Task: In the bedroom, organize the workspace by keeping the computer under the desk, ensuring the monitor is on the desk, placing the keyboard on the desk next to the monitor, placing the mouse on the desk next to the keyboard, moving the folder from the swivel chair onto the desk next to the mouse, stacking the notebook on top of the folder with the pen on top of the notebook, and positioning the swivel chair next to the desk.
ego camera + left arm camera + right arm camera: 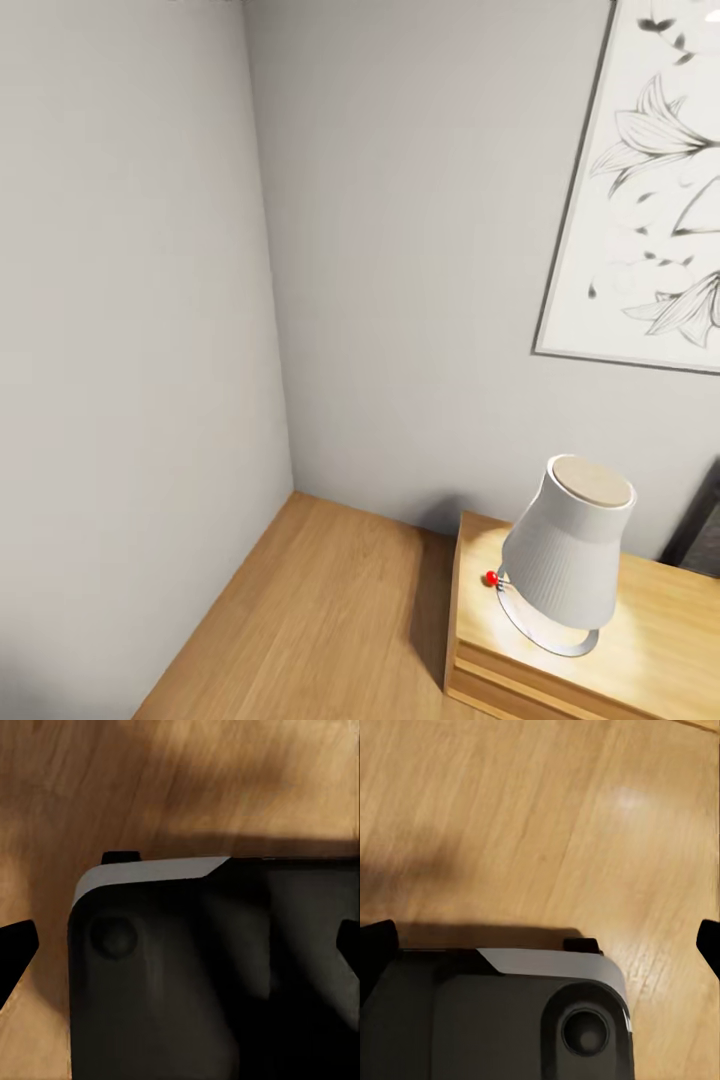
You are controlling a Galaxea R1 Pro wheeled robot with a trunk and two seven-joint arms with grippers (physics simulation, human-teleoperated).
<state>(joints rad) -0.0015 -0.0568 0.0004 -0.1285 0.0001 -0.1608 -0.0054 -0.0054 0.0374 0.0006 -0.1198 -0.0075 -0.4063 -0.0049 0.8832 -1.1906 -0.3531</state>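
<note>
Can't judge progress from here: the robot's facing a corner by the lamp (568, 556) on a wood cabinet (660, 640), no desk stuff around, both hands spread wide, empty, over the floor (510, 817).

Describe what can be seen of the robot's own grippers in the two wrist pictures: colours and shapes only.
Little shows. The left gripper appears as two black pointed tips at the picture's edges. The right gripper looks the same: two black tips, rounded to pointed. No cables or markings are visible on them. Between the tips lies a dark grey robot base with a pale grey rim, above a wood floor.
</note>
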